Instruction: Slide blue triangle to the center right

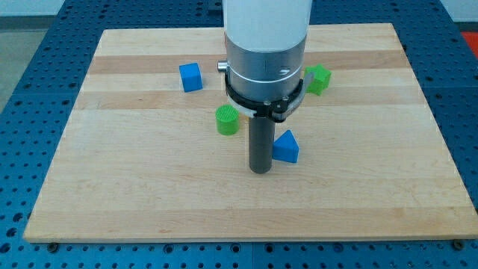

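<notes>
pale wooden board carrying, about the blue triangular block near its centre: my tip, a bare rod grasping nothing, touching its left; green cylinder upper-left; blue cube farther upper-left; green block above.

Light wooden board, plank grain running across the view, sitting on a blue perforated table that shows on all sides. At least four blocks directly on the board. Blue cube upper left of centre, well apart from the rest. Green cylinder near centre, upright. Green block to the view's right of the arm housing, partly hidden by it, shape unclear. Blue triangle just below centre, slightly to the right. My tip is down at the board surface, just beside the blue triangle's left edge; contact can't be confirmed from this angle.
</notes>
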`<control>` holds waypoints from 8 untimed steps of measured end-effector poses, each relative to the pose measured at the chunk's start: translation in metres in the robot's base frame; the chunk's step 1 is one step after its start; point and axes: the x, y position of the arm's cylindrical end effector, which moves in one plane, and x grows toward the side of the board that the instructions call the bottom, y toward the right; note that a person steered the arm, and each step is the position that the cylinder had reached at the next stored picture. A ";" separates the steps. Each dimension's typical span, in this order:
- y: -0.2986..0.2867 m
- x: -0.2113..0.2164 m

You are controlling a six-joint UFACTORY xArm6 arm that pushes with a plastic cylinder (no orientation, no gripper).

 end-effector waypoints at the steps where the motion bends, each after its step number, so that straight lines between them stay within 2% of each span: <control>1: 0.011 -0.012; 4: 0.060 -0.035; 8: 0.068 -0.079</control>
